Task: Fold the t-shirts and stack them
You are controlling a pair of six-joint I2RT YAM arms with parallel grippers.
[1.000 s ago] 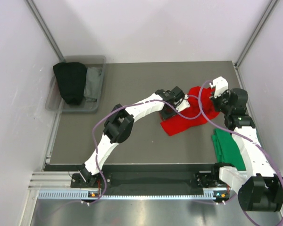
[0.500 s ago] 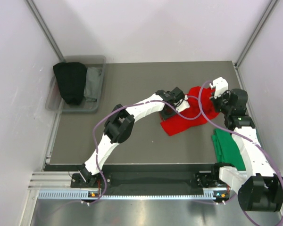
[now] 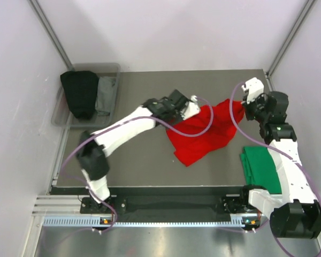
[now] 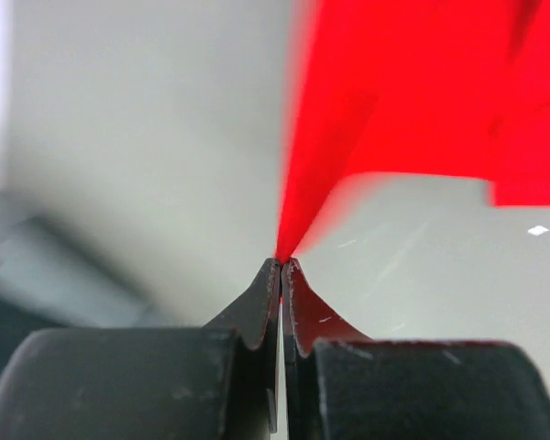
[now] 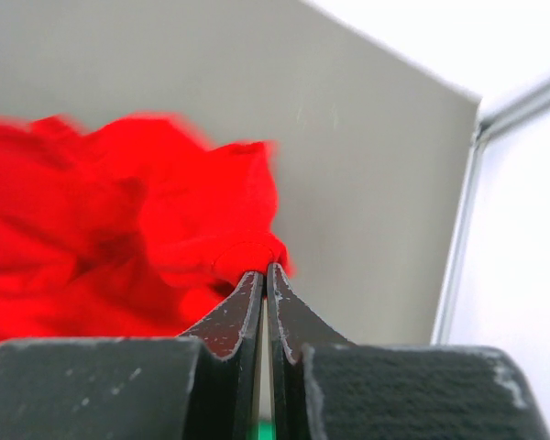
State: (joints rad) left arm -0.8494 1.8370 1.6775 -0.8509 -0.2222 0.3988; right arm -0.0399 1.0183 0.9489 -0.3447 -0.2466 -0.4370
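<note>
The bright red t-shirt (image 3: 200, 134) hangs stretched between my two grippers above the middle right of the table. My left gripper (image 3: 194, 106) is shut on its left edge; the left wrist view shows the cloth (image 4: 367, 119) pinched at the fingertips (image 4: 281, 263). My right gripper (image 3: 245, 111) is shut on its right edge; the right wrist view shows a bunched red fold (image 5: 165, 220) at the fingertips (image 5: 266, 270). The emerald green t-shirt (image 3: 262, 167) lies folded at the right edge of the table, below the right arm.
A grey bin (image 3: 109, 122) at the table's back left holds a black cloth (image 3: 79, 93) and a grey cloth (image 3: 104, 93). White walls close in the table (image 3: 139, 160) on three sides. The arm bases stand on a rail at the near edge.
My left gripper has swung left and back with the red t-shirt's edge, and my right gripper has risen. The red t-shirt has been pulled wider and lifted.
</note>
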